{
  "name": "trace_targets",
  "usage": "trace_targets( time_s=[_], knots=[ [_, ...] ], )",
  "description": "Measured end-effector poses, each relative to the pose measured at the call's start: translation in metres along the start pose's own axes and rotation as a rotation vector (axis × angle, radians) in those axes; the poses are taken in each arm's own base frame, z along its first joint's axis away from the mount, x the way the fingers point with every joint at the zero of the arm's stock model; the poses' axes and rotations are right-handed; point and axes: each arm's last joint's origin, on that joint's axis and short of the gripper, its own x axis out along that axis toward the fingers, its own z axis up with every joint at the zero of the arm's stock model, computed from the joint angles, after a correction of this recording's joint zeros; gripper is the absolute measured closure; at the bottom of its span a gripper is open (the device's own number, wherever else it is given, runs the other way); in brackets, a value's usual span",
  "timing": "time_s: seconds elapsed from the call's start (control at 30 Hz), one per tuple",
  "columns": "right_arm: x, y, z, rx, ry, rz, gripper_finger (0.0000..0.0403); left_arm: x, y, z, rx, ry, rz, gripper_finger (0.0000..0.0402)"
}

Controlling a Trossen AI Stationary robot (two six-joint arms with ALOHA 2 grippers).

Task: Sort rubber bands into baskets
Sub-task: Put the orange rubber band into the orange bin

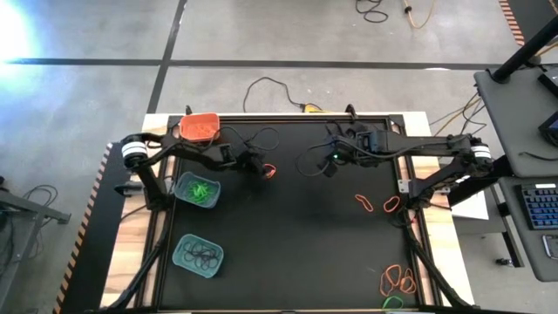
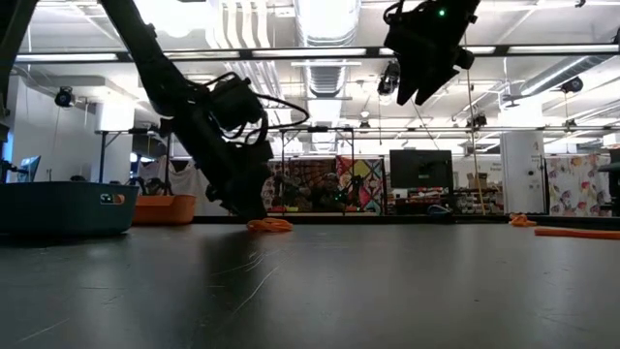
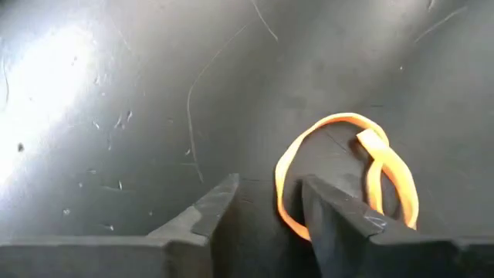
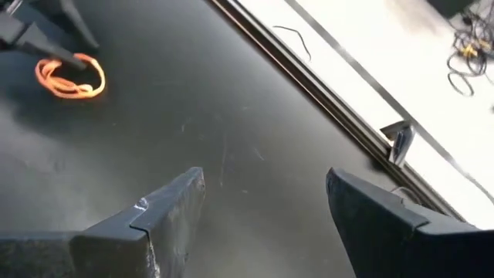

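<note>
Near the middle of the dark tabletop (image 1: 288, 244), slightly toward ten o'clock, the left tool (image 1: 261, 167) is down at the surface over an orange rubber band (image 3: 347, 174). Its two fingers (image 3: 340, 220) stand part-way apart, one planted inside the twisted loop and the other outside it — the strand between them is straddled, not yet pinched. In the low view the band (image 2: 269, 225) lies flat on the tabletop at the tool's tip.

The right tool (image 1: 330, 166) hangs released above the surface at about twelve o'clock from centre, its fingers (image 4: 154, 220) spread wide with nothing between them.

Along the nine o'clock side sit the three baskets: the orange basket (image 1: 200, 128) at the far corner, a teal basket (image 1: 197, 189) with green bands below it, and a second teal basket (image 1: 198, 255) holding black bands toward seven o'clock.

More orange bands (image 1: 377, 204) lie loose at three o'clock, and a further cluster (image 1: 398, 281) — orange, with a green one at its edge — sits at five o'clock near the tabletop's rim.
</note>
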Motion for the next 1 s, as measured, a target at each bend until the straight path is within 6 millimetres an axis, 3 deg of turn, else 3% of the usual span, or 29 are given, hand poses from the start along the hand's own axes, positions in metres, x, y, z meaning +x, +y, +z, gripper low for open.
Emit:
trace_targets(
  time_s=[0.27,0.5,0.77,1.0],
  knots=[
    [0.005,-0.008,0.005,0.088,-0.010,-0.016,0.0138,0.006,-0.001,-0.004,0.049,0.017,-0.009,0.0386],
    [0.006,-0.008,0.010,0.115,-0.038,-0.006,0.0138,-0.004,0.000,0.000,0.045,0.002,-0.002,0.0401],
    [0.005,-0.008,0.013,0.151,-0.054,0.001,0.0138,-0.060,0.021,0.031,-0.029,-0.099,0.097,0.0401],
    [0.006,-0.010,0.016,0.194,-0.075,0.006,0.0138,-0.113,0.077,0.058,-0.126,-0.130,0.272,0.0401]
  ],
)
